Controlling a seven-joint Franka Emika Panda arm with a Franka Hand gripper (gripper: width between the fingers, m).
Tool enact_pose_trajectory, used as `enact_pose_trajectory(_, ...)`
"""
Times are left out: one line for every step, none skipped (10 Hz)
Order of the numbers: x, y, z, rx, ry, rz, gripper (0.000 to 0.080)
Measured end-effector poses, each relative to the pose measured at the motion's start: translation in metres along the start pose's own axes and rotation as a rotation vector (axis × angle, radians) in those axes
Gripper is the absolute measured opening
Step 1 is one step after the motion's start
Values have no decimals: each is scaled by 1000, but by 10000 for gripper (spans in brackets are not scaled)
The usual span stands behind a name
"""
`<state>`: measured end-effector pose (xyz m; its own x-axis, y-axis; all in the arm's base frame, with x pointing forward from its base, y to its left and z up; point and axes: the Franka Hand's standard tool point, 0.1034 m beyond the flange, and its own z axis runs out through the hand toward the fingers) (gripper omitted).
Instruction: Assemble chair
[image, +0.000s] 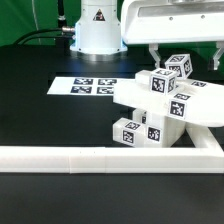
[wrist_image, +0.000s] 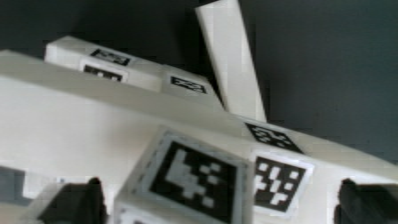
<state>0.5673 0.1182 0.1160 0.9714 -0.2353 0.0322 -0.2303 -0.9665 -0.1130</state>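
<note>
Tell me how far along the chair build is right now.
Partly done, it seems: several chunky white plastic tagged pieces sit stacked as one cluster against the long white border rail. In hand: the gripper hovers just above the cluster's top tagged block; the wrist view shows its fingertips flanking a tagged white piece, contact unclear. No finished chair is recognizable, so more joining likely remains.

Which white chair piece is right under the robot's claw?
The small tagged block perched on top of the pile, directly below the gripper. The other chair pieces lie lower, nearer the white border rail.
</note>
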Motion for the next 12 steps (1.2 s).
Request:
enact_pose_trajectory(1,3,1,-1,-1,-77,648)
enact_pose_trajectory(2,5,1,-1,-1,-131,648)
enact_pose_trajectory(2,5,1,-1,-1,-198,648)
enact_pose_trajectory(2,5,1,-1,-1,-230,648)
enact_pose_trajectory(2,6,1,-3,-1,-305,648)
enact_pose_trajectory(2,6,1,-4,-1,-358,648)
enact_pose_trajectory(2,6,0,-4,0,-365,648)
enact_pose_trajectory(2,6,0,-4,0,-363,532)
enact_pose_trajectory(2,6,1,-4,-1,-363,398)
enact_pose_trajectory(3,7,0,-4,0,-362,398)
enact_pose_trajectory(3,7,0,-4,0,-361,399)
enact_pose_trajectory(4,8,0,-5,0,-359,399)
